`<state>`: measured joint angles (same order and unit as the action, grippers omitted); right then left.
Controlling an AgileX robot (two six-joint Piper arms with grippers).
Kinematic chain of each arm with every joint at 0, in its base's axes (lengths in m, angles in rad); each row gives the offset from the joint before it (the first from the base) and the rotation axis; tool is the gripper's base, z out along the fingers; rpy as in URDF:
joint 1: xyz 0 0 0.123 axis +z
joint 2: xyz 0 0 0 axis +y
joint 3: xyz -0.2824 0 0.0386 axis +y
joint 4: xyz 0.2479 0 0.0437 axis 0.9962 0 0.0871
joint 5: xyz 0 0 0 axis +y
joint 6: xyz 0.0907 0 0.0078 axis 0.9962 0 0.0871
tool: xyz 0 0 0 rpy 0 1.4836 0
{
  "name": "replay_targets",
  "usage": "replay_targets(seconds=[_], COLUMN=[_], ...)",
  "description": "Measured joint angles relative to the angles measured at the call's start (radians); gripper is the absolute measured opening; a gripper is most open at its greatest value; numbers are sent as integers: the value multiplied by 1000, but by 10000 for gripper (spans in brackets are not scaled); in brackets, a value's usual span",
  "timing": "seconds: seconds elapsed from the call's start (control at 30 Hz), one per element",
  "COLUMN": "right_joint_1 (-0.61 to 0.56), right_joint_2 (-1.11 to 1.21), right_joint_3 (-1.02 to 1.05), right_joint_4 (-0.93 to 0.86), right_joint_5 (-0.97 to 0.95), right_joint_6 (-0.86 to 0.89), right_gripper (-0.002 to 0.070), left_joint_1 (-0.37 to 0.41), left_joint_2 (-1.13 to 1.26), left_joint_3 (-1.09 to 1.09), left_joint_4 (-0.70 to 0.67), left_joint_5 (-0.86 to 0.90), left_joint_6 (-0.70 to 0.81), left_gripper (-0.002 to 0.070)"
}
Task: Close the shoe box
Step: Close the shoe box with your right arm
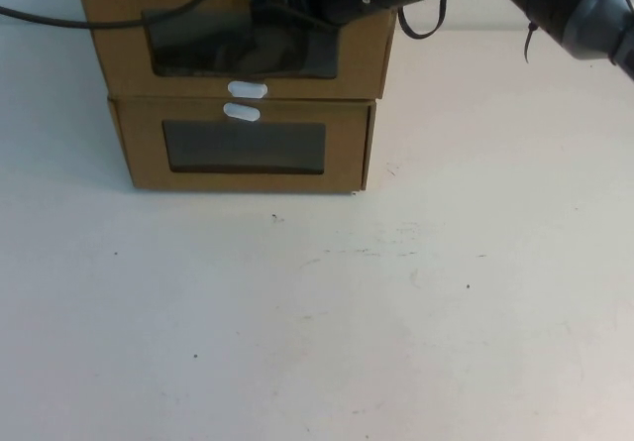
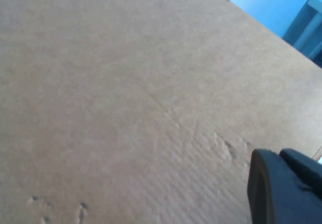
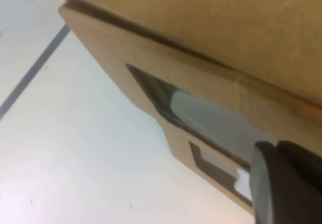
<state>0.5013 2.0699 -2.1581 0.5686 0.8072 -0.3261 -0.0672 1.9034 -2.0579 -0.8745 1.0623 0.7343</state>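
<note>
Brown cardboard shoe box [image 1: 238, 40] stacked on similar lower box [image 1: 248, 149], right gripper [image 3: 282, 183] just above its front, left gripper [image 2: 284, 186] against cardboard, can't tell either's opening

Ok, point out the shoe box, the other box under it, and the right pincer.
shoe box [image 1: 238, 40], high view, front panel.
lower box [image 1: 248, 149], high view, window.
right pincer [image 3: 287, 183], right wrist view, dark finger body.

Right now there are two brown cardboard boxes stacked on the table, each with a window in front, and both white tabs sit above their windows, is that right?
Not quite. The high view shows the upper box has its white tab below its window; only the lower box has its tab above. The two are stacked on the table, as you said.
</note>
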Motion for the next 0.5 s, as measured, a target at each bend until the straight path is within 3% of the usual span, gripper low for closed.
replay_targets(seconds=[0.27, 0.5], right_joint_1=[12, 147], right_joint_2=[-50, -52], right_joint_3=[2, 2], right_joint_4=[-149, -405], right_joint_5=[63, 38], right_joint_6=[28, 81], right_gripper=[-11, -11], left_joint_1=[0, 0], left_joint_2=[-4, -4], left_joint_3=[0, 0], left_joint_4=[19, 19], left_joint_5=[-13, -26], left_joint_6=[2, 2], left_gripper=[-5, -5])
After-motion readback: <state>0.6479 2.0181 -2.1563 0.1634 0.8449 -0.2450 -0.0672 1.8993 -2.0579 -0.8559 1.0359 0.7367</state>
